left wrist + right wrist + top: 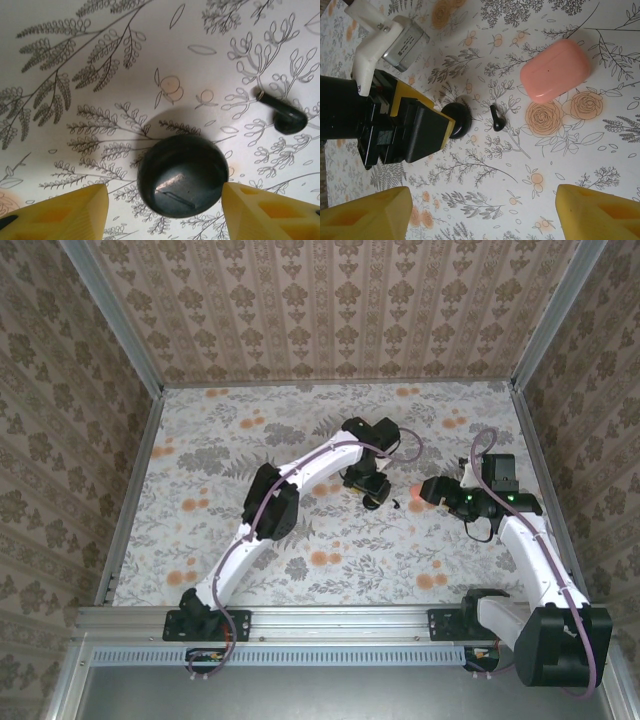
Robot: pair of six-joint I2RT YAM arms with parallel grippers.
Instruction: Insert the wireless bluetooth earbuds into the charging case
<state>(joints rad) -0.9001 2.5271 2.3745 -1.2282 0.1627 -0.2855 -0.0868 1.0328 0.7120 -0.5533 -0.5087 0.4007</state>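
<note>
One small black earbud (496, 120) lies on the flowered tabletop, between the salmon-pink charging case (555, 70) and a black round disc (457, 120). The case looks closed. My left gripper (164, 194) is open and straddles the disc (182, 175): its right finger touches the rim, its left finger stands apart. The earbud (285, 114) lies free beyond its right finger. My right gripper (482, 200) is open over bare table, short of the earbud and case, with nothing between its fingers. From above, the left gripper (372, 492) and right gripper (432, 490) face each other across the earbud (396, 504).
The left arm's wrist and black-and-yellow fingers (420, 132) crowd the left of the right wrist view and cover part of the disc. Patterned walls (130, 490) ring the tabletop. Open flowered surface lies toward the near edge (330, 570).
</note>
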